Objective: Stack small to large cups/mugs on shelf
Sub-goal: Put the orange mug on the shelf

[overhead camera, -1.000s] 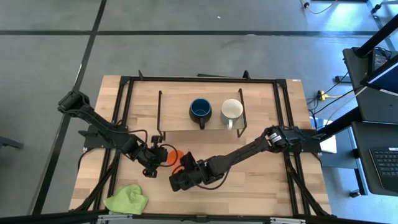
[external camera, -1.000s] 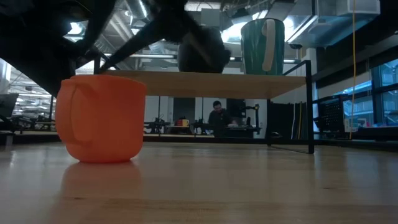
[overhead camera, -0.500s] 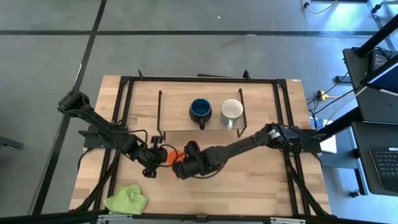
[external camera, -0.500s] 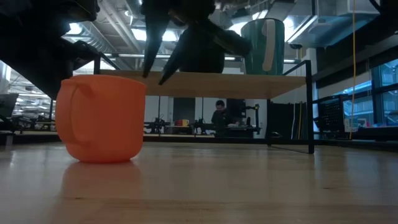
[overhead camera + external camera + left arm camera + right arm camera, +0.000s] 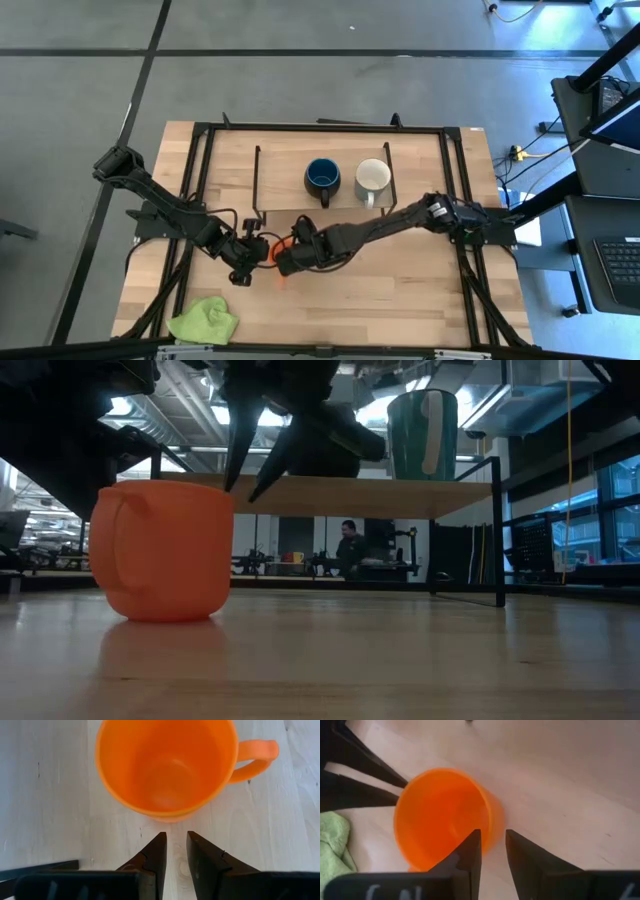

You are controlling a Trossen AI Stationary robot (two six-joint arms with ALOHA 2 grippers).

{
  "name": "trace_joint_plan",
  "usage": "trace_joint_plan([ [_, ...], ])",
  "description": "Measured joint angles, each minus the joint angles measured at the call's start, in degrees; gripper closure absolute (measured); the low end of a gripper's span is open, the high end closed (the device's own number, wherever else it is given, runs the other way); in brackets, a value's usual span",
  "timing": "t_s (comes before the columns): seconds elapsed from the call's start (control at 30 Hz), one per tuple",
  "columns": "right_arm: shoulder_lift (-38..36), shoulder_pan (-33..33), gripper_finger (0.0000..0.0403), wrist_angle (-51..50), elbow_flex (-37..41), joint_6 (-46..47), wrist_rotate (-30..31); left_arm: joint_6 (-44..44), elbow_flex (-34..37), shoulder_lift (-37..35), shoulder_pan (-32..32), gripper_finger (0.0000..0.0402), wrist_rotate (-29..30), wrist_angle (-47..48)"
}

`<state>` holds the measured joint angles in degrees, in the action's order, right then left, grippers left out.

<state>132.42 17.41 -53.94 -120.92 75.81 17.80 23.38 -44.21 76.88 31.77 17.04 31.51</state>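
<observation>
Right pincer lining up on the orange mug

The right gripper (image 5: 492,845), fingers slightly apart, hovers at the orange mug (image 5: 282,248) standing on the table before the shelf (image 5: 285,180). Left gripper (image 5: 175,847), nearly closed, sits beside it. Next: straddle the rim, clamp.

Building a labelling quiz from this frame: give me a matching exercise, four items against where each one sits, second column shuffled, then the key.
Column 1:
1. orange mug
2. dark blue mug
3. white mug
4. green cloth

Column 2:
A. on the shelf, at its right end
B. on the tabletop near the front edge, left of centre
C. on the tabletop in front of the shelf, between the left gripper and the right gripper
D. on the shelf, middle spot, left of the other shelved mug

Pairs: 1-C, 2-D, 3-A, 4-B
</observation>
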Motion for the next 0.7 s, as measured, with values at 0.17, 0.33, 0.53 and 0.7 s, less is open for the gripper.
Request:
trace_joint_plan([
  [0.17,0.0,-1.0,0.0312,0.6,0.0,-2.7,-0.5,-0.8,0.0,0.0,0.0,0.0333,0.0,1.0],
  [0.33,0.0,-1.2,0.0312,0.6,0.0,-2.8,-0.1,-2.7,-1.9,0.0,0.0,0.0333,0.0,6.2],
  [0.53,0.0,0.3,0.0312,1.1,0.0,-5.2,0.1,-17.4,-9.3,-0.1,2.1,0.0333,-0.1,9.8],
  [0.7,-3.4,2.9,0.0312,2.2,-0.1,-5.8,9.2,-35.2,-14.0,-0.1,3.9,0.0333,-0.1,9.2],
])
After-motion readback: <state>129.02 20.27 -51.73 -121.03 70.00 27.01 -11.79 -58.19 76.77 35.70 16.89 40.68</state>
